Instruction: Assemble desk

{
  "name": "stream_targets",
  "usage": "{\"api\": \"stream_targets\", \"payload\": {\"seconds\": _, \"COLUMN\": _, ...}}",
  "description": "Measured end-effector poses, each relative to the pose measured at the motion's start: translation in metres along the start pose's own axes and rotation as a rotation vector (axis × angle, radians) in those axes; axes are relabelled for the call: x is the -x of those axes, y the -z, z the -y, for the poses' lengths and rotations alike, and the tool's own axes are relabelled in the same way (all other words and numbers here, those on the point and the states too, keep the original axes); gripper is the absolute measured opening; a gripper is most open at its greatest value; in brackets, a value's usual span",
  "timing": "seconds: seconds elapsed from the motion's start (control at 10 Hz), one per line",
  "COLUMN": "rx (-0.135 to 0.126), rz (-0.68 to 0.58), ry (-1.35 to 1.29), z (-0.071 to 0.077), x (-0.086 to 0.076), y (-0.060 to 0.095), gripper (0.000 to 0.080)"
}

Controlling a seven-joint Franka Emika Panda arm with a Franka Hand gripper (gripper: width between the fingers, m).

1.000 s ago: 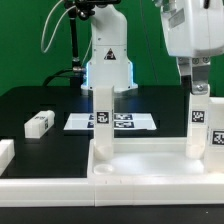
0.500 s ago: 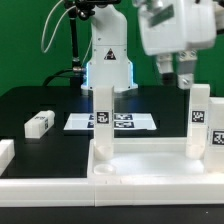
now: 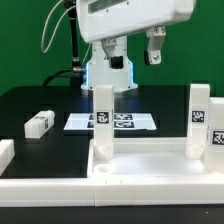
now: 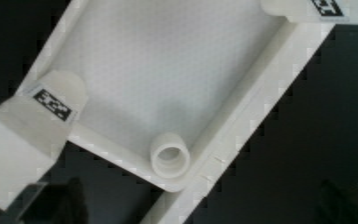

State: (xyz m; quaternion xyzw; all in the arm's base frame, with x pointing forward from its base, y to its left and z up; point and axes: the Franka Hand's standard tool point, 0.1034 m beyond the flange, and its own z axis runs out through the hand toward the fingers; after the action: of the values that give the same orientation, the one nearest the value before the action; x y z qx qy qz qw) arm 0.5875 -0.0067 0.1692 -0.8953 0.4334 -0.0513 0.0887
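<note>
The desk's white tabletop [image 3: 150, 162] lies rim-up at the front, with two tagged legs standing upright in its far corner sockets: one [image 3: 102, 122] towards the exterior view's left, one [image 3: 199, 125] at its right. A third leg [image 3: 38, 123] lies loose on the black table at the left. My gripper [image 3: 137, 52] hangs open and empty high above the tabletop, between the two standing legs. In the wrist view I look down on the tabletop [image 4: 158, 80], an empty corner socket [image 4: 172, 153] and a tagged leg [image 4: 34, 115]. My gripper [image 4: 202, 205] holds nothing.
The marker board [image 3: 125, 121] lies flat behind the tabletop, in front of the arm's base [image 3: 108, 70]. A long low white bar [image 3: 50, 190] runs along the front edge, and another white piece [image 3: 5, 155] sits at the left edge.
My gripper has risen from the right-hand standing leg and swung up and towards the exterior view's left. The leg stays upright in its socket.
</note>
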Motion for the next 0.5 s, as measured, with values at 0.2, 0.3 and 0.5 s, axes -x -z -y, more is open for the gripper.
{"api": "stream_targets", "payload": {"seconds": 0.2, "rx": -0.002, "rz": 0.002, "ry": 0.158, "z": -0.005, "x": -0.004, "y": 0.000, "gripper": 0.0649}}
{"api": "stream_targets", "payload": {"seconds": 0.3, "rx": -0.004, "rz": 0.002, "ry": 0.239, "z": -0.021, "x": -0.018, "y": 0.000, "gripper": 0.0649}}
{"api": "stream_targets", "payload": {"seconds": 0.5, "rx": 0.008, "rz": 0.005, "ry": 0.460, "z": -0.063, "x": -0.043, "y": 0.002, "gripper": 0.0649}}
